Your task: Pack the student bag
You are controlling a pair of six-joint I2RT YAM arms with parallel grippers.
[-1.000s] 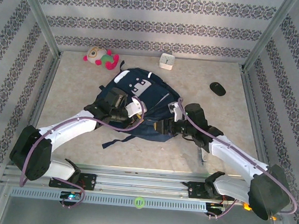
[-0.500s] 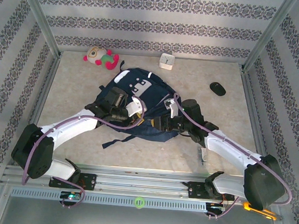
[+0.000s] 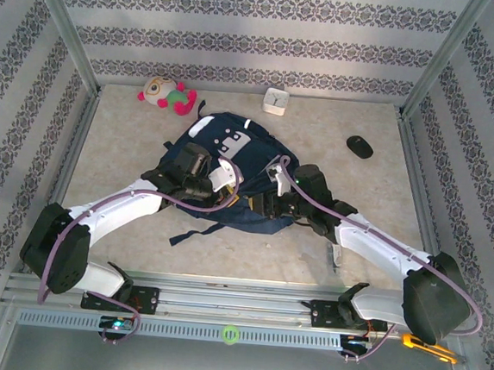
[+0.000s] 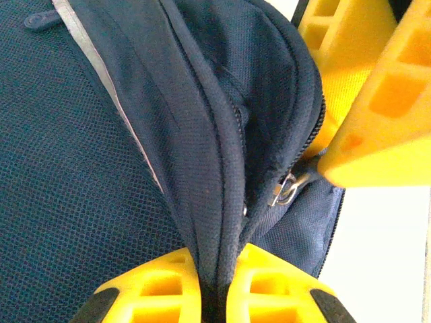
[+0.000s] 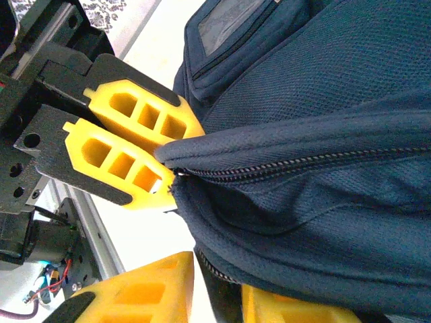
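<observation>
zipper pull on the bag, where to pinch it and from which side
Probably pinch the metal zipper pull by its loose end, coming from the table side. It sticks out free of the zip track there, while folds of the student bag crowd its other side.

Bag (image 3: 224, 148) in middle of table (image 3: 120, 152). Soft toy (image 3: 167, 94) behind bag, toward far left corner. Small box (image 3: 276, 101) behind bag, near back wall. Small object (image 3: 359, 145) right of bag, well apart. Left gripper (image 4: 214, 296) at bag's near edge, fabric fold between fingers. Right gripper (image 5: 219, 296) just right of it, same edge between fingers.
</observation>
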